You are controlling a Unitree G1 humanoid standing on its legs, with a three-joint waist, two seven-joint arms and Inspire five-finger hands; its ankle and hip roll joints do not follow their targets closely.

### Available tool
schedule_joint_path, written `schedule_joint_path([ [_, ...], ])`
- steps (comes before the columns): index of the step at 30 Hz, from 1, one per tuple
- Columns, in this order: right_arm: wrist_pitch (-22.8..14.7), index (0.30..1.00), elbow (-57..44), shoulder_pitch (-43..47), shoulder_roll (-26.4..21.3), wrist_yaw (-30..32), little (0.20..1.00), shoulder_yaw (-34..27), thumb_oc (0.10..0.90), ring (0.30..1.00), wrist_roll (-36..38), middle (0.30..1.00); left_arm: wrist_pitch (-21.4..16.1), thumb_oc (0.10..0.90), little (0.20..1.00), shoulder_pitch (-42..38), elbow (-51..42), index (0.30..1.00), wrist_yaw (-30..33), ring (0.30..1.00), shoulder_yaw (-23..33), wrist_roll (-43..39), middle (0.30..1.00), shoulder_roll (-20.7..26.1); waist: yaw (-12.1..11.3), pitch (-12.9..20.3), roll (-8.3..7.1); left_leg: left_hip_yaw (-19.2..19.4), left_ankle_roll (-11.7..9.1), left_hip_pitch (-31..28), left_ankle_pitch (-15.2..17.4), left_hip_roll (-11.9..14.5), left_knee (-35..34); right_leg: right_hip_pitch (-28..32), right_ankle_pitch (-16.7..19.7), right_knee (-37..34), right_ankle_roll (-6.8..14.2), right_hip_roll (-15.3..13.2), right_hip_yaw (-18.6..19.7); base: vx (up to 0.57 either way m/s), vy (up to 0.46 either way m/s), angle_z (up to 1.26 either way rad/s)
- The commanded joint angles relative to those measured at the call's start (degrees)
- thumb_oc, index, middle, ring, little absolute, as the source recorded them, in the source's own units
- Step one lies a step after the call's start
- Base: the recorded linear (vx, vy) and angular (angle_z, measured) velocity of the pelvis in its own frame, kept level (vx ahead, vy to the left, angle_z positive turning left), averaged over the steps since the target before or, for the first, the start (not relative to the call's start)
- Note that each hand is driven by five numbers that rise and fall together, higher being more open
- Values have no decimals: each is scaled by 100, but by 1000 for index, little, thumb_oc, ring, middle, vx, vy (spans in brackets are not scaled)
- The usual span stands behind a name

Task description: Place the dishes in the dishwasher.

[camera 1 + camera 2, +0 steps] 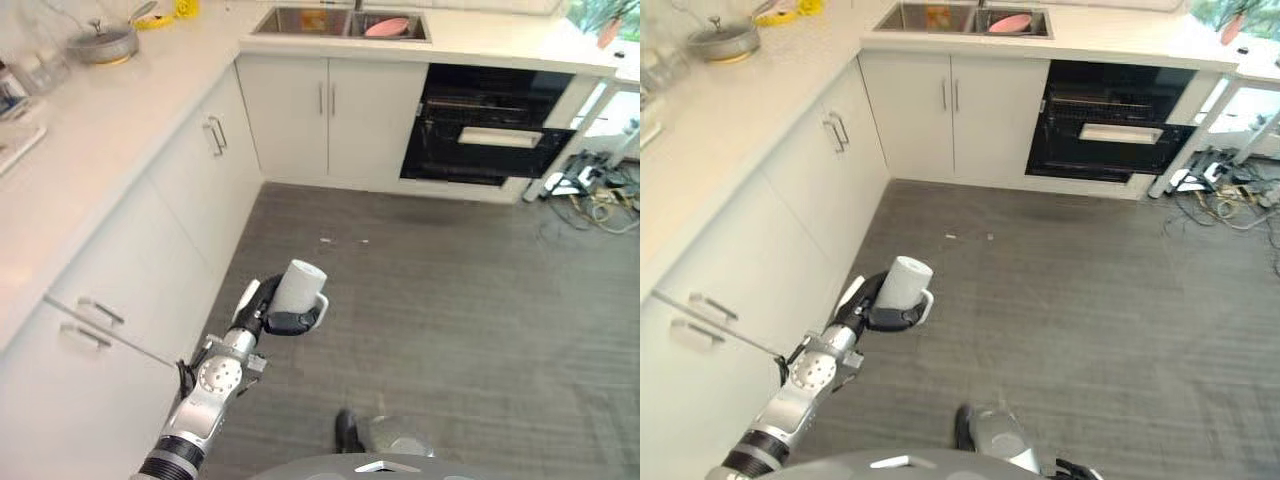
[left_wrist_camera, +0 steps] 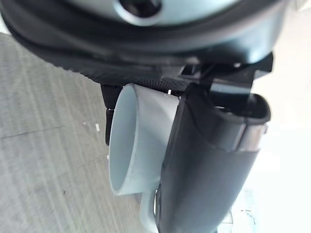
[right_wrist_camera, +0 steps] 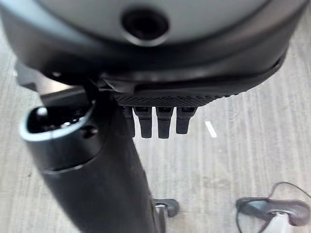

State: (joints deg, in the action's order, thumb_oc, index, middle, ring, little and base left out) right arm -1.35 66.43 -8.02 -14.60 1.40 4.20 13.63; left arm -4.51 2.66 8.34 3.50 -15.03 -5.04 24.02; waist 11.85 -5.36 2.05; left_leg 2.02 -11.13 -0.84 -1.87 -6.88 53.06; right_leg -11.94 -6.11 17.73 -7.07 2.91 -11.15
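My left hand (image 1: 262, 308) is shut on a white mug (image 1: 298, 285), carried over the grey floor beside the left cabinets. In the left wrist view the mug (image 2: 131, 141) lies against the palm with the thumb (image 2: 209, 165) across its side and its handle past the thumb. The dark dishwasher bay (image 1: 490, 125) stands open in the far cabinet run, with a white rack part (image 1: 498, 137) sticking out. A pink dish (image 1: 387, 27) lies in the sink (image 1: 300, 20) at the back. My right hand (image 3: 97, 160) hangs above the floor, its fingers (image 3: 158, 121) relaxed and holding nothing.
White cabinets with bar handles (image 1: 215, 135) line the left side and the back. A lidded pot (image 1: 105, 42) and a yellow item (image 1: 185, 8) sit on the white counter (image 1: 110, 120). Cables and stand legs (image 1: 590, 190) lie at the far right. Small scraps (image 1: 340, 241) dot the floor.
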Motion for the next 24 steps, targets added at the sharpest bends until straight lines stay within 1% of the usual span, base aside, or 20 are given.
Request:
schedule_joint_path([
  [1,-315,900,-630,544,-606,191,900,83,800,900,162,900,-551,400,300,-490,-480,300,262,300,542,-108,300,216,-174,-167,-211,-139,371,281,-241,334,202,883,461,-1403,556,5,904,660,-298,-45],
  [2,-310,900,-687,598,-640,234,900,95,800,900,159,900,-513,400,300,-458,-475,300,293,300,583,-122,300,213,-306,-206,-275,-77,553,735,36,277,353,1085,417,-1460,566,-34,1141,461,-211,-17],
  [3,-310,900,-687,598,-640,234,900,95,800,900,159,900,-513,400,300,-458,-475,300,293,300,583,-122,300,213,-306,-206,-275,-77,553,735,36,277,353,1085,417,-1460,566,-34,1141,339,-75,-55],
  [4,-305,900,-729,636,-622,248,900,116,800,900,179,900,-509,400,300,-433,-480,300,311,300,591,-151,300,193,-399,-226,-307,35,697,1021,289,385,164,1239,359,-1464,595,-77,1309,314,-38,-142],
  [5,-314,900,-796,659,-616,258,900,119,800,900,189,900,-516,400,300,-422,-492,300,319,300,614,-175,300,185,-502,-252,-344,115,802,1251,440,420,-200,1356,323,-1457,640,-145,1446,474,-26,-188],
  [7,-343,900,-1027,685,-617,264,900,174,800,900,112,900,-568,400,300,-421,-524,300,370,300,666,-172,300,182,-613,-308,-350,153,885,1433,594,568,-1577,1557,208,-1420,761,-221,1648,470,37,-140],
  [8,-348,900,-1153,685,-630,291,900,178,800,900,74,900,-575,400,300,-421,-539,300,399,300,680,-146,300,201,-675,-312,-323,130,906,1412,561,561,-2622,1681,131,-1457,807,-223,1738,494,79,-123],
  [9,-365,900,-1258,680,-656,326,900,168,800,900,60,900,-581,400,300,-395,-545,300,433,300,727,-105,300,207,-754,-306,-298,12,900,1352,393,402,-3581,1830,78,-1533,834,-221,1892,530,88,-120],
  [11,-379,900,-1489,678,-693,457,900,128,800,900,-87,900,-598,400,300,-351,-479,300,586,300,769,9,300,148,-874,-258,-251,-397,690,1524,-74,317,-4580,2244,-27,-1771,903,-270,2114,632,91,-88],
  [12,-375,900,-1722,590,-690,472,900,-14,800,900,-154,900,-611,400,300,-281,-507,300,541,300,786,41,300,99,-851,-136,-227,-349,639,1469,-107,409,-4814,2475,-160,-1711,1017,-404,2279,757,150,-98],
  [13,-397,900,-1892,519,-686,478,900,-104,800,900,-210,900,-583,400,300,-255,-526,300,499,300,792,49,300,93,-847,-60,-217,-307,758,1333,-40,415,-4769,2482,-222,-1505,1113,-558,2263,732,191,-101],
  [14,-395,900,-2044,446,-694,522,900,-155,800,900,-298,900,-583,400,300,-238,-529,300,496,300,787,43,300,100,-849,-31,-243,-239,851,1254,26,379,-4675,2376,-132,-1174,1182,-702,2205,493,189,-79],
  [15,-386,900,-2106,463,-718,567,900,-193,800,900,-357,900,-579,400,300,-249,-546,300,528,300,809,64,300,124,-836,-34,-264,-151,972,1184,155,335,-4600,2168,146,-676,1270,-844,2202,258,110,-95],
  [16,-384,900,-2109,465,-717,568,900,-194,800,900,-359,900,-579,400,300,-253,-545,300,529,300,810,64,300,124,-851,-24,-250,-140,971,1205,138,355,-4606,2132,161,-665,1271,-828,2221,360,122,-103],
  [17,-369,900,-2389,518,-743,556,900,-179,800,900,-464,900,-551,400,300,-326,-559,300,555,300,855,86,300,204,-721,-213,-294,13,1136,820,379,368,-4606,1498,1028,655,1432,-871,2383,223,75,-89],
  [18,-366,900,-2392,525,-743,557,900,-180,800,900,-465,900,-553,400,300,-333,-556,300,555,300,858,86,300,204,-740,-210,-281,29,1133,836,359,390,-4615,1461,1047,671,1432,-849,2406,314,93,-58],
  [19,-370,900,-2496,542,-741,586,900,-186,800,900,-489,900,-535,400,300,-367,-529,300,570,300,895,96,300,242,-721,-270,-228,33,1180,667,427,445,-4659,1245,1020,1001,1413,-817,2368,179,43,-47],
  [21,-387,900,-2787,603,-727,646,900,-177,800,900,-605,900,-517,400,300,-390,-453,300,640,300,982,154,300,294,-724,-338,-148,165,1239,331,634,565,-4677,842,752,1251,1287,-978,1912,345,60,-32],
  [23,-387,900,-2842,626,-708,651,900,-168,800,900,-624,900,-533,400,300,-347,-448,300,679,300,1051,121,300,272,-692,-301,-120,215,1239,74,752,583,-4816,604,430,661,1249,-1004,1559,363,-8,-25],
  [24,-389,900,-2949,595,-739,625,900,-184,800,900,-651,900,-546,400,300,-299,-460,300,673,300,1080,124,300,262,-630,-294,-109,187,1230,-99,819,595,-4914,460,309,241,1260,-880,1429,520,-122,-33],
])
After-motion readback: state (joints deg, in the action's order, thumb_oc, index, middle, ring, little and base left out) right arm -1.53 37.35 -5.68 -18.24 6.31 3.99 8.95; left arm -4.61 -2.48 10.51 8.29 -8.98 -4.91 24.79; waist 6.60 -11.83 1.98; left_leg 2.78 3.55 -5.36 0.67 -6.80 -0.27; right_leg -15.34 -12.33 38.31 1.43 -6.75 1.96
